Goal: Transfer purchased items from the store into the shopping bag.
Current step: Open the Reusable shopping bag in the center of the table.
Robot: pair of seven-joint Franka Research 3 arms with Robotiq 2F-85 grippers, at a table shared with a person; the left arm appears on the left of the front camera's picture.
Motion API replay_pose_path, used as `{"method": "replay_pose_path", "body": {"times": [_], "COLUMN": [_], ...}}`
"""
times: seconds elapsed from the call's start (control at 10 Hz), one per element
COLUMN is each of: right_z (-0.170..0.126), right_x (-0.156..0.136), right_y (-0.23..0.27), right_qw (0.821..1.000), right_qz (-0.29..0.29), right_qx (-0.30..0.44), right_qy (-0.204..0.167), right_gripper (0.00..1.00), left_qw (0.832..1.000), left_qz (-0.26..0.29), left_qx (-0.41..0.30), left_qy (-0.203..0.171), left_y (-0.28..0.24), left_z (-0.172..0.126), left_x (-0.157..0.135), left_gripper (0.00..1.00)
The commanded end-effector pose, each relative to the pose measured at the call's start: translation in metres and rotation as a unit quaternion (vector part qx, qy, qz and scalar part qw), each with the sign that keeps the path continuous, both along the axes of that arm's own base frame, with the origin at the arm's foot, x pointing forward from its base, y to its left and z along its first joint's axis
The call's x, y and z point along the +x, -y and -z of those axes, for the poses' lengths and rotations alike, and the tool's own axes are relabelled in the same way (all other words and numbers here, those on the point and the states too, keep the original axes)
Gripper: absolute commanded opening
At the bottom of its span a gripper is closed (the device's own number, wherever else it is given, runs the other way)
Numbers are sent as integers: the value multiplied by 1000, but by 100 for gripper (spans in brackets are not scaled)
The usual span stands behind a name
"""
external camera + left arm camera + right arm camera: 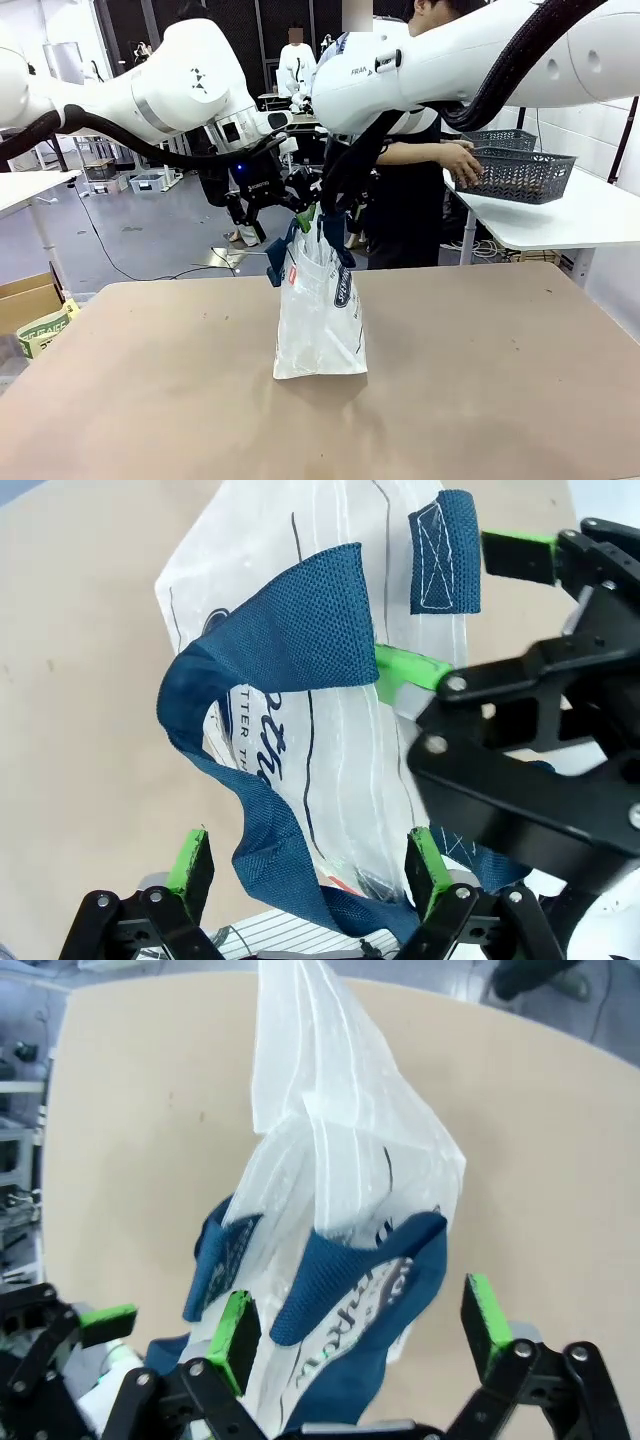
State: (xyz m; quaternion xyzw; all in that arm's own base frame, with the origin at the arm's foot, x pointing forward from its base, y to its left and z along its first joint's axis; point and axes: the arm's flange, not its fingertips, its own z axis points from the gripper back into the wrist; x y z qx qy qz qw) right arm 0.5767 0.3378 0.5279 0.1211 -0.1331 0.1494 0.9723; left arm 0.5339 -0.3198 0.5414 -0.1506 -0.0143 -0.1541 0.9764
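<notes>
The shopping bag (320, 310) stands on the table (500, 380) beneath both grippers. It is light, floppy, slippery film, best taken by its woven navy handles (290, 630). The left gripper (308, 870) and right gripper (360, 1325) gape wide, each astride a handle loop, seemingly pinching nothing.

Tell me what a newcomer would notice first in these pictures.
A translucent shopping bag stands mid-table, its navy handles between the open jaws of the left end effector and right end effector. At far right, a person's hand is at a dark mesh basket.
</notes>
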Motion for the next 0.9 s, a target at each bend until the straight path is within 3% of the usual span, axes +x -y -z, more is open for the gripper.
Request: {"method": "replay_pose_path", "body": {"times": [0.0, 0.4, 0.5, 0.8], "right_z": [19, 17, 17, 14], "right_x": [-9, -10, -10, -13], "right_y": [10, 10, 10, 14], "right_qw": [998, 998, 998, 998], "right_qz": [-39, -39, -37, -50], "right_qx": [35, 49, 50, 40], "right_qy": [38, 28, 25, 19], "right_gripper": [81, 1, 0, 0], "left_qw": [1000, 1000, 1000, 1000], "left_qz": [1, -7, -9, -15], "left_qx": [0, 3, 3, 9], "left_qy": [1, 1, 2, 14], "left_y": [-1, -3, -5, -14], "left_z": [0, 1, 1, 1], "left_x": [0, 0, -1, -5], "left_gripper": [82, 8, 0, 0]}}
